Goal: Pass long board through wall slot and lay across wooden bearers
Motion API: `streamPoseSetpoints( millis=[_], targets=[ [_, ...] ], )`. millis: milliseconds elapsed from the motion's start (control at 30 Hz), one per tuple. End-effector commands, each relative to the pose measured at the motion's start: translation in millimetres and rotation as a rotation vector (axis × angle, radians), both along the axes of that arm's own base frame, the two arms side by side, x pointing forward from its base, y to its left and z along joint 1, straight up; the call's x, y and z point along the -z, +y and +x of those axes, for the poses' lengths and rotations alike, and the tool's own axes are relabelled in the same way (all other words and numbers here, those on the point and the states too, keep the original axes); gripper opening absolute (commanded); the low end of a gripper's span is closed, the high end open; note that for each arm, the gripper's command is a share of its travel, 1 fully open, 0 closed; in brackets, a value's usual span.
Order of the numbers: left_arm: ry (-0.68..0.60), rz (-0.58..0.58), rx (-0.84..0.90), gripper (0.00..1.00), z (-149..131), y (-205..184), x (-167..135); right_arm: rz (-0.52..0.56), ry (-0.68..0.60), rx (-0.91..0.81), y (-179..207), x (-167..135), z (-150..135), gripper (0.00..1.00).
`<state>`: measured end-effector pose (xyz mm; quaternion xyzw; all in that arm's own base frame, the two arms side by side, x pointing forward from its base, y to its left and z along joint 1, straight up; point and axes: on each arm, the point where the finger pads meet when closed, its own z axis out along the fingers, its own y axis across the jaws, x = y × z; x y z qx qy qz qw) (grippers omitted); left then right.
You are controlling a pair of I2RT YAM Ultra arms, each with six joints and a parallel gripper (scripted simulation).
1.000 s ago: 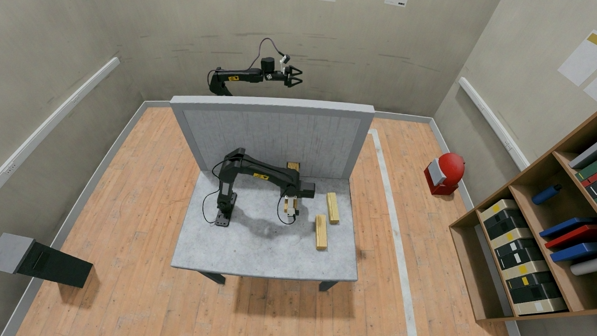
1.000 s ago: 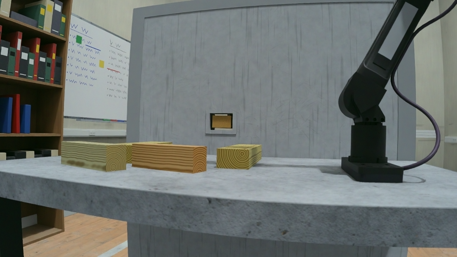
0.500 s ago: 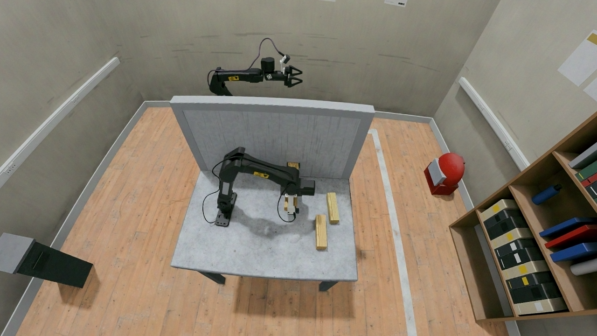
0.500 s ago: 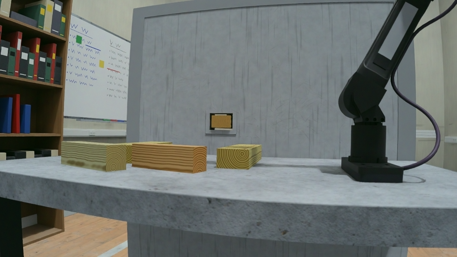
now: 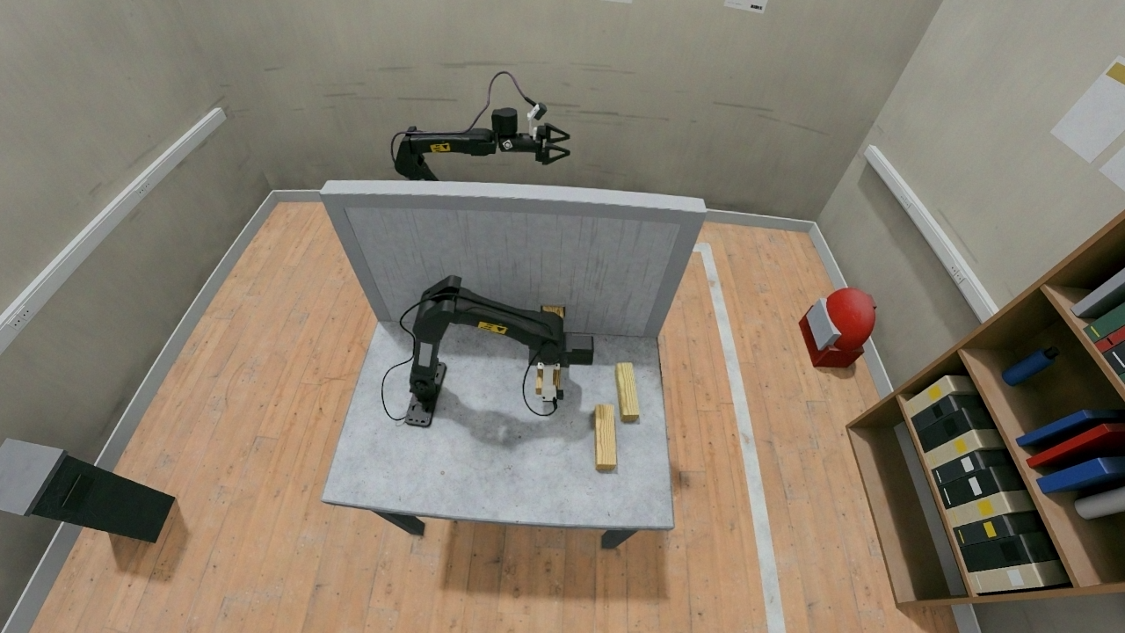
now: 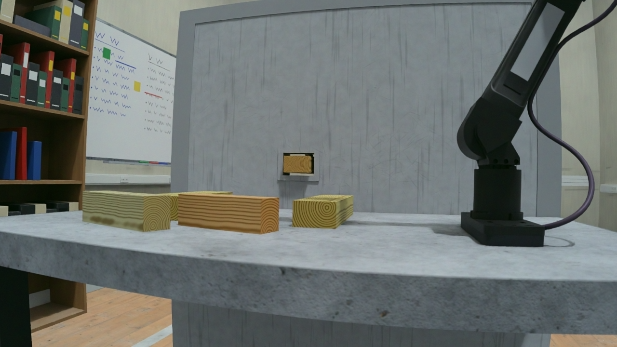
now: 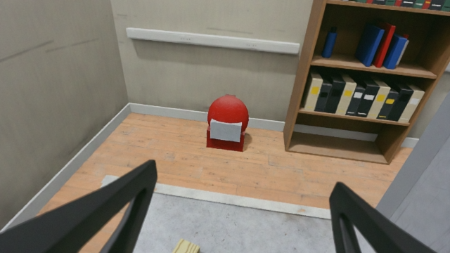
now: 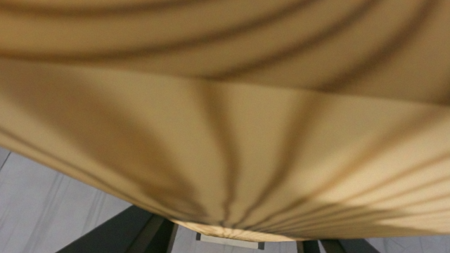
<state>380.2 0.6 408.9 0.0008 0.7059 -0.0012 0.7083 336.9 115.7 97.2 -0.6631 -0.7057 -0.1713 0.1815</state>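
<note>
My right claw [image 5: 555,350] [image 8: 233,233], part-open, clamps the long board [image 5: 553,310] [image 6: 297,164] [image 8: 225,140]; my left claw [image 5: 568,142] [image 7: 242,178] gapes empty. Best feed it level, centred in the slot [image 6: 312,164] [image 8: 230,242], towards twelve o'clock from above.

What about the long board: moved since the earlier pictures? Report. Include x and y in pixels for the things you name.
Yes: in the exterior view, the long board [image 5: 553,309] [image 6: 297,164] [image 8: 246,140] has shifted left, against the frame of the slot [image 6: 297,178] [image 8: 228,242].
</note>
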Motion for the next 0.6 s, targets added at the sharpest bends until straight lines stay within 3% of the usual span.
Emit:
streamPoseSetpoints(
  millis=[0,567],
  targets=[
    [-0.033,0.009,0.004,1.0,-9.7,-2.5,-13.4,0.074,-0.056,-0.009,16.6,-23.5,3.6,0.0],
    [-0.033,0.009,0.004,1.0,-9.7,-2.5,-13.4,0.076,-0.079,0.002,19.0,-30.8,11.0,0.0]
  ],
)
